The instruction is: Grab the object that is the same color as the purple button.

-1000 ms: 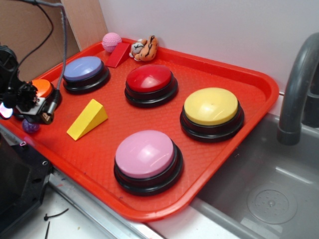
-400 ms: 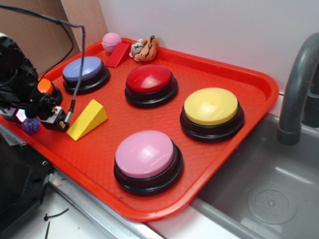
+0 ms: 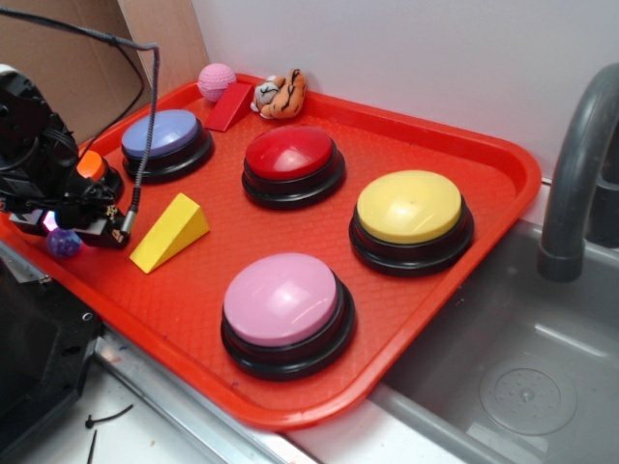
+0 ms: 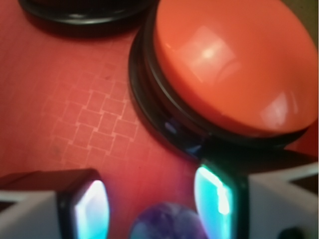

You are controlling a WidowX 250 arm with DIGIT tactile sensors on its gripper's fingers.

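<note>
My biggest worry is the small purple ball (image 4: pixel 168 222) squirting out as I close, since it sits only at the very mouth of my claw (image 4: pixel 154 204), or my right finger catching the orange button (image 4: pixel 232 64) just at 12 o'clock. My claw is open, low over the tray (image 3: pixel 464 145) at its 9 o'clock edge, the ball between my fingertips.

Glittery purple ball (image 3: pixel 64 243), periwinkle button (image 3: pixel 166 143), grid-patterned red tray (image 3: pixel 503 159).

Exterior looks down obliquely across the tray (image 3: pixel 503 164); wrist hovers close above it.
</note>
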